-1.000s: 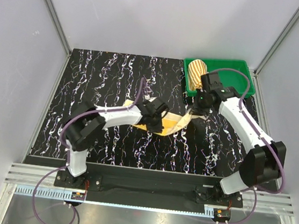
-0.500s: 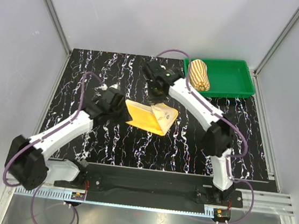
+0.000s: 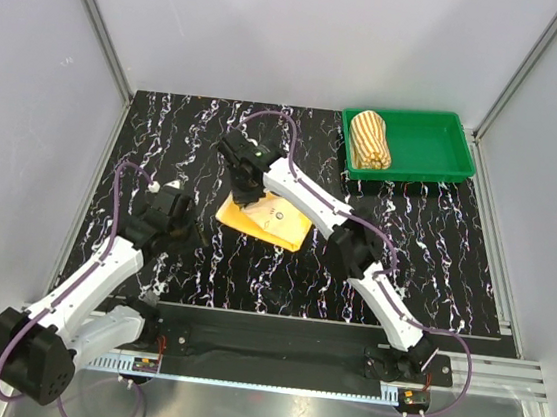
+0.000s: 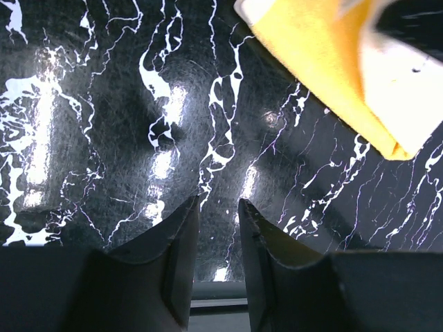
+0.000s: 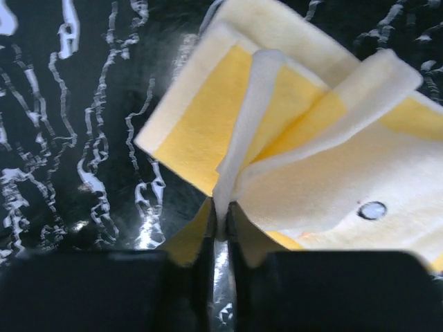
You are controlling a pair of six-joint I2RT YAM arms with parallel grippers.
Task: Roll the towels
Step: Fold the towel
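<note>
The yellow towel (image 3: pixel 274 228) lies partly folded on the black marbled table, just left of centre. My right gripper (image 3: pixel 247 193) is at its far left corner, shut on a raised cream edge of the towel (image 5: pixel 332 180), which is pinched between the tips of the right gripper (image 5: pixel 220 211). My left gripper (image 3: pixel 179 223) hovers over bare table left of the towel; in the left wrist view the gripper (image 4: pixel 218 207) stands open and empty, with the towel's corner (image 4: pixel 325 48) at the upper right. The striped towel (image 3: pixel 371 139) sits rolled in the tray.
A green plastic tray (image 3: pixel 429 145) stands at the table's back right corner. Grey walls with metal posts enclose the table (image 3: pixel 435 247) on three sides. The right arm stretches diagonally across the table's middle.
The right gripper has swept from the tray area leftward across the table, carrying the yellow towel's edge over itself. The left gripper has opened and drawn back left, off the towel.
</note>
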